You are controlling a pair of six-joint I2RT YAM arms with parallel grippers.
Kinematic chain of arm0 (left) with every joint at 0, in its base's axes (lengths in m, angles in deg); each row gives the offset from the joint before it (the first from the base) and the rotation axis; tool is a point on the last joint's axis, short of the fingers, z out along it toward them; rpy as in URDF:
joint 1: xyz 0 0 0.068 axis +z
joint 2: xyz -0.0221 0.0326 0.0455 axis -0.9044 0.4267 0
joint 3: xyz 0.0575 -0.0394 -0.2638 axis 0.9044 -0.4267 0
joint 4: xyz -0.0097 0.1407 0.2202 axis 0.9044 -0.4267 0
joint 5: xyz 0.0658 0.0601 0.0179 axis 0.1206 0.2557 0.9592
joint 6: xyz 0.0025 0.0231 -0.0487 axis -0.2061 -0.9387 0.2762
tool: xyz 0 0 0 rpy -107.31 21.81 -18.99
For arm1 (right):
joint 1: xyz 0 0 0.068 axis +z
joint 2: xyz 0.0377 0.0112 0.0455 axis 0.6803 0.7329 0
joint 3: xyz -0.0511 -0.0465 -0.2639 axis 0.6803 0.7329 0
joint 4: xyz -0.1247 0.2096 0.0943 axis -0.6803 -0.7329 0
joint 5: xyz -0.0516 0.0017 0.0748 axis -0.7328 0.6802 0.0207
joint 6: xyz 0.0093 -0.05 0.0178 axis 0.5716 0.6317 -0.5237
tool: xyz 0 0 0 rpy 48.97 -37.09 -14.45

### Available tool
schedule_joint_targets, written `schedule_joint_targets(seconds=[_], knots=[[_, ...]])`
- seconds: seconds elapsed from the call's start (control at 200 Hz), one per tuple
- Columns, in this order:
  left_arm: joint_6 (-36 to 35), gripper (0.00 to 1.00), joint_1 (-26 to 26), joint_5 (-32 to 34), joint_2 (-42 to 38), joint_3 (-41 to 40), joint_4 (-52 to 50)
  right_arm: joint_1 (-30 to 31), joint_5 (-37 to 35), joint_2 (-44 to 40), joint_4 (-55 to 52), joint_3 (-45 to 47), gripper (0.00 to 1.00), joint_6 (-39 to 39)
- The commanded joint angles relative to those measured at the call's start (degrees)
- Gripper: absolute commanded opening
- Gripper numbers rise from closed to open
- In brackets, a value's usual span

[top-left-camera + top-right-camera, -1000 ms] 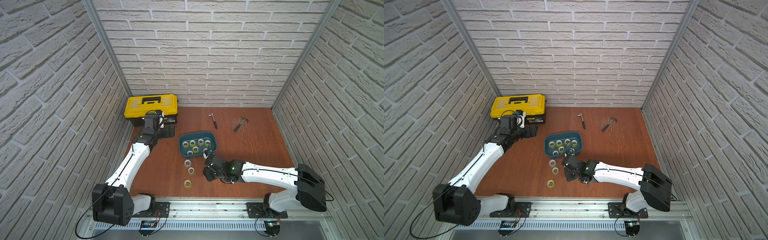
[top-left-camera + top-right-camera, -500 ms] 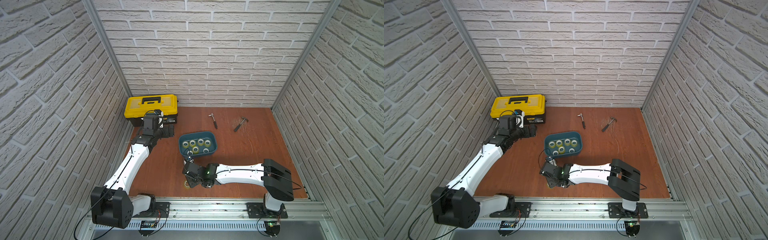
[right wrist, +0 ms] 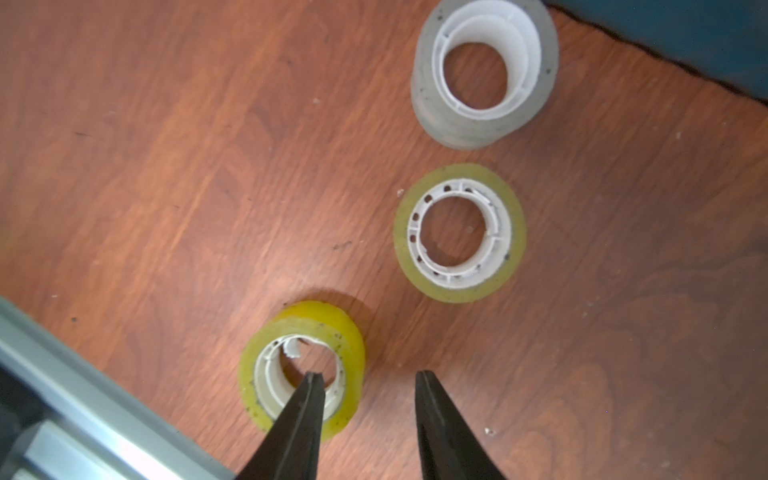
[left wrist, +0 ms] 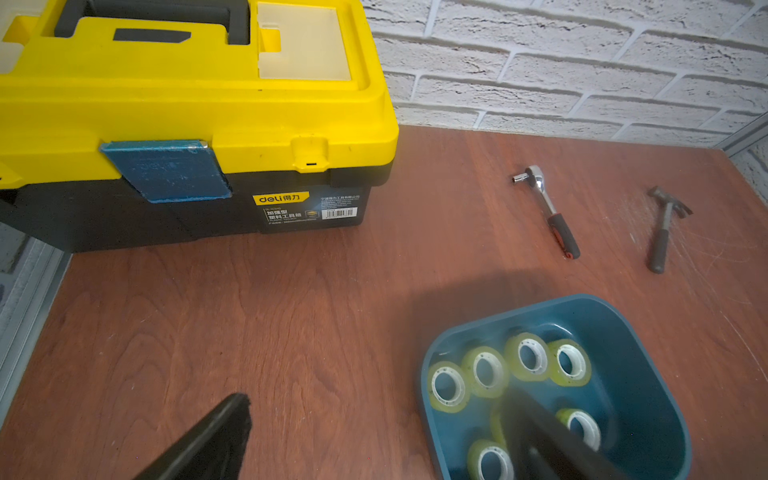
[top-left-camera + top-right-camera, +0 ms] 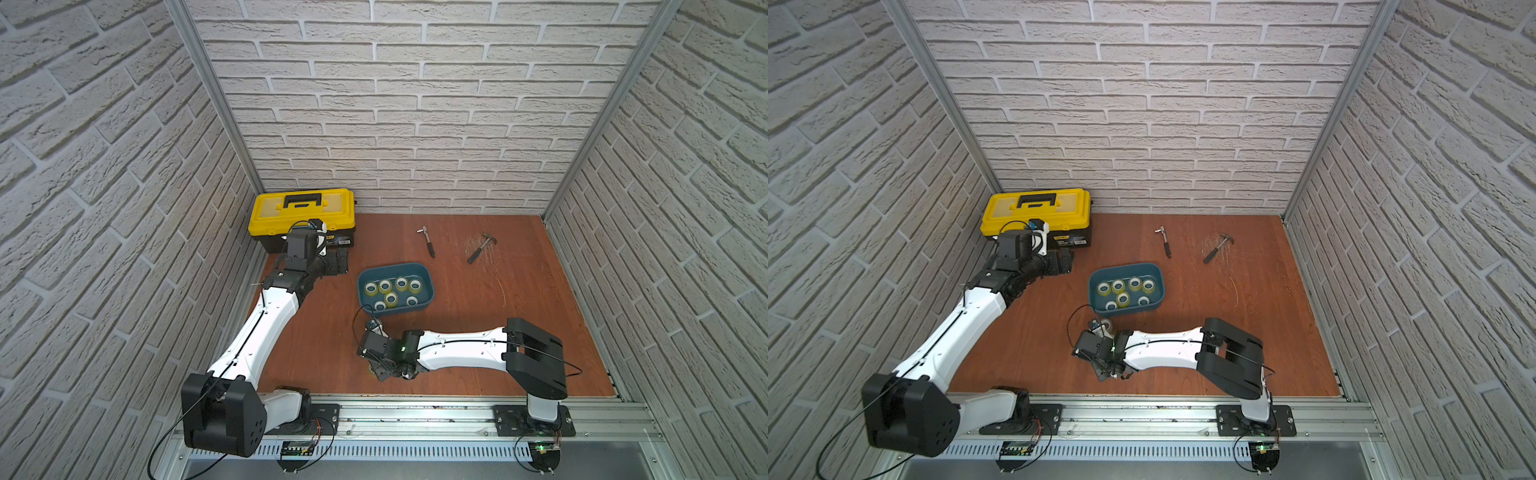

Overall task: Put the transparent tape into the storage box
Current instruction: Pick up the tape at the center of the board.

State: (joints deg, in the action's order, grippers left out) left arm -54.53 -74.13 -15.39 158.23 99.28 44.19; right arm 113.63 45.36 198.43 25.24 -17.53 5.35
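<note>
The yellow-tinted transparent tape roll (image 3: 328, 320) w/ white plastic core lies hole-up on the brown wooden bench (image 5: 519, 332), close to its front edge, just beside the aluminium rail (image 3: 83, 395). The right gripper (image 3: 368, 376) is narrowly open astride the roll's wall: one finger tip over the core hole, the other outside; nothing gripped yet. Risks as I judge: if the jaws close too high they catch only the top rim, and the roll slips out or tips; a bent bit of core in the hole may block the inner finger. A sideways push prob. slides the roll against the rail. On the way to the dark teal plastic storage box (image 5: 405, 311), a low wrist can knock the flat yellowish roll (image 3: 459, 291) and the taller grey-clear roll (image 3: 453, 133), which lie between. The box holds seven rolls (image 5: 390, 298), so a drop may land on one and bounce out. The left gripper (image 4: 376, 399) hangs wide open, empty, near the yellow-lidded black toolbox (image 5: 302, 208)
</note>
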Motion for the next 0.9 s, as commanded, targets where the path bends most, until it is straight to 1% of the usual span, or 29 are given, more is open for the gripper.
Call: schedule_joint_targets(seconds=[0.0, 0.135, 0.31, 0.35, 0.45, 0.595, 0.615, 0.71, 0.895], knots=[[0.2, 0.98, 0.1, -0.7, -1.1, -0.5, 2.0, 0.6, -1.6, 1.2, -1.1, -1.3, 0.41, 0.4], [0.1, 0.98, 0.0, -0.7, -1.1, -0.6, 2.1, 0.8, 0.0, 2.3, 0.4, -1.7, 0.41, 0.1], [0.0, 0.98, -0.1, -0.8, -1.0, -0.5, 2.0, 1.0, 0.2, 3.2, 0.3, -2.7, 0.4, 0.1], [-0.1, 0.98, -0.1, -0.8, -1.0, -0.5, 2.0, 1.0, 0.3, 5.0, 0.3, -2.6, 0.39, 0.1], [-0.1, 0.98, -0.2, -0.7, -1.1, -0.5, 2.0, 1.0, 0.1, 5.1, 0.4, -2.2, 0.34, -0.1], [-0.3, 0.98, -0.2, -0.7, -1.2, -0.4, 2.0, 1.0, -1.0, 4.0, 0.1, -1.2, 0.18, 0.1], [-0.4, 0.98, -0.3, -0.6, -1.4, -0.5, 2.0, 1.0, -1.1, 2.1, -0.1, -1.2, 0.17, 0.2], [-0.9, 0.98, -0.9, -0.2, -1.8, -0.5, 1.9, 1.0, -1.7, -1.2, -1.4, -1.4, 0.13, 1.5], [-2.7, 0.98, -3.9, 2.6, -3.5, -0.8, 1.6, 0.2, -5.9, -8.2, -6.8, -5.2, 0.13, 6.9]])
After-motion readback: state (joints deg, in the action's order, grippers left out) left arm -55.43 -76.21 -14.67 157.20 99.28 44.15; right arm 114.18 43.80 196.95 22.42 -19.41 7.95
